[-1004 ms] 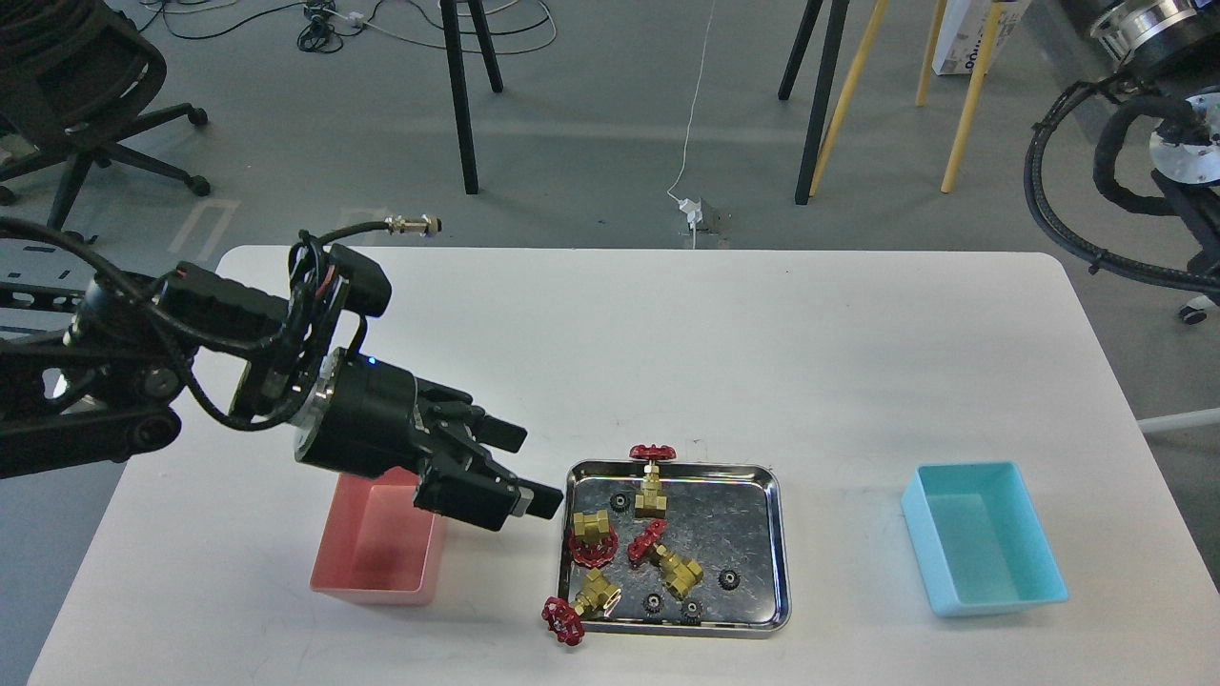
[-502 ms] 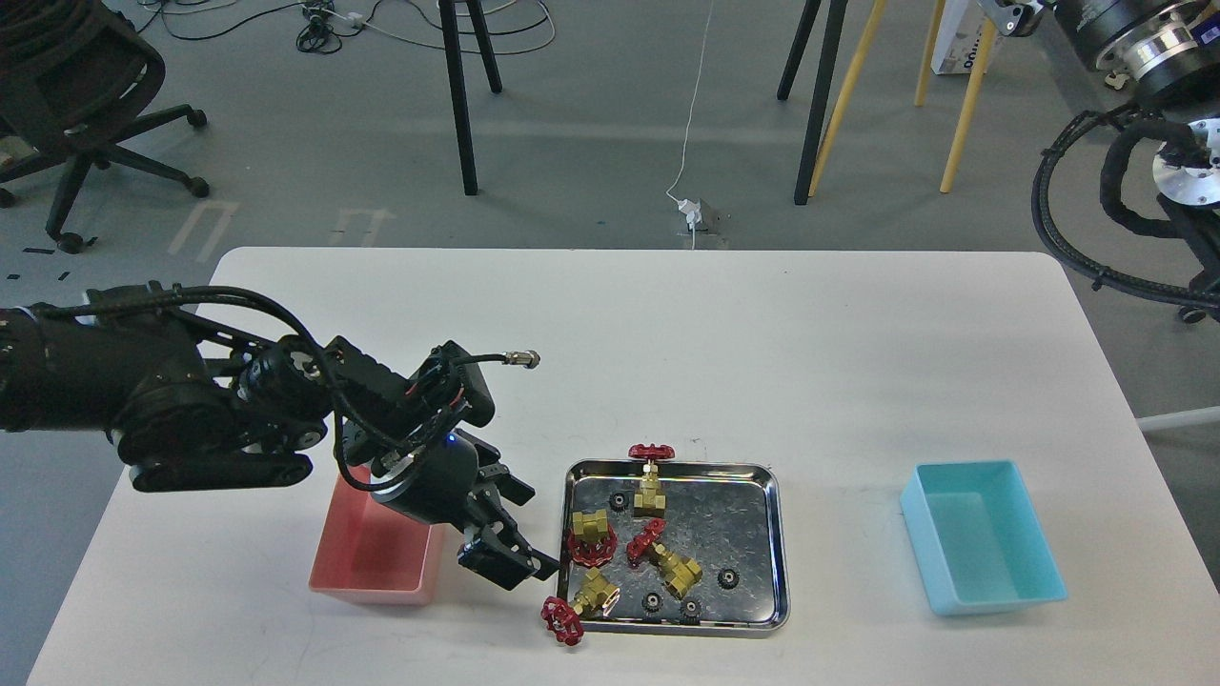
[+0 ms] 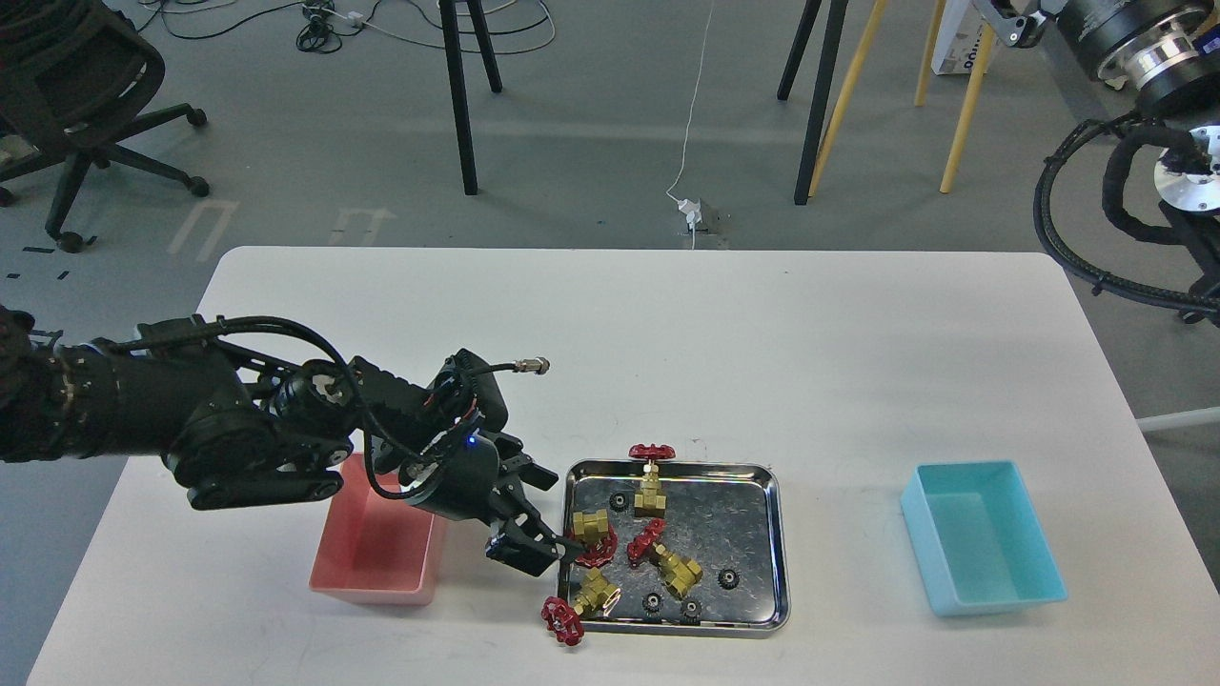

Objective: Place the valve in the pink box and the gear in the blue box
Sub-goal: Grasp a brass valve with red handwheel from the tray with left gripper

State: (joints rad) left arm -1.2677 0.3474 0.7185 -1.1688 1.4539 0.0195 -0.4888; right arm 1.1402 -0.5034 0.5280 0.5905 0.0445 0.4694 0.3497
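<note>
On the white table (image 3: 667, 333), a black left arm reached down to a steel tray (image 3: 777, 534) of valves and gears, between a pink box (image 3: 335, 534) and a blue box (image 3: 1034, 562).

The left gripper (image 3: 562, 548) sat at the tray's left rim, touching or just beside the valve (image 3: 591, 535) lying there; its dark fingers blurred together, so I could not tell whether they were spread, closed or holding it. The risk, as I judged it: fingers catching the rim and jolting the tray, or knocking the valve (image 3: 577, 608) that overhung the front edge onto the table. Small gears (image 3: 728, 577) lay scattered, teeth barely readable. Both boxes looked empty, though the arm hid part of the pink one. The right arm was cut off at the top-right corner, its fingertips unseen.
</note>
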